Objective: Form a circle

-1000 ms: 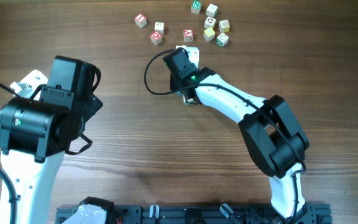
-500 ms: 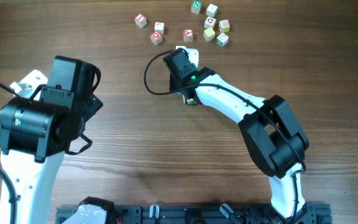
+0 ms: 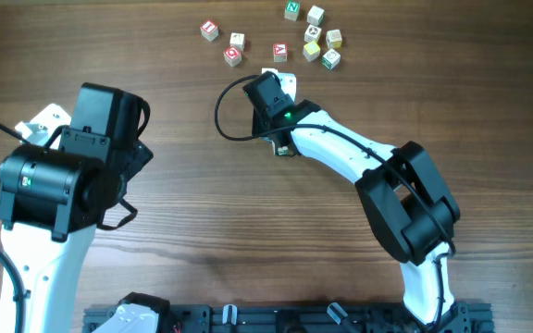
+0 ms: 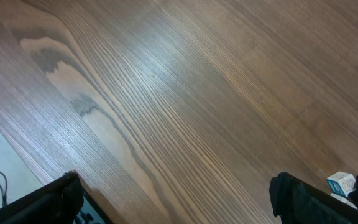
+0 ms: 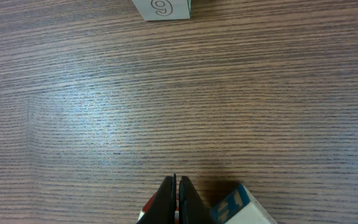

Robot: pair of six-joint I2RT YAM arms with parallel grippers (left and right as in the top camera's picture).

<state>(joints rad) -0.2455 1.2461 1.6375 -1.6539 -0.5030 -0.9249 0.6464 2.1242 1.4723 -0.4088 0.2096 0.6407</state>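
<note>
No ring of cubes shows. Small pale wooden letter cubes [image 3: 312,33] lie scattered along the table's far edge, some close together at the right. My right gripper [image 5: 177,190] is shut, its tips low over the wood with nothing between them. A red-marked cube [image 5: 151,211] lies against its left side and a blue-marked cube [image 5: 236,207] against its right. From overhead these show as a pale clump [image 3: 283,78] under the right gripper [image 3: 274,86]. My left gripper [image 4: 176,202] hangs open over bare wood at the left.
A cube with a looped numeral [image 5: 162,7] lies ahead of the right gripper. One small cube [image 3: 286,151] sits under the right arm. Three cubes [image 4: 342,183] show at the right edge of the left wrist view. The table's edge [image 4: 5,155] is at lower left there.
</note>
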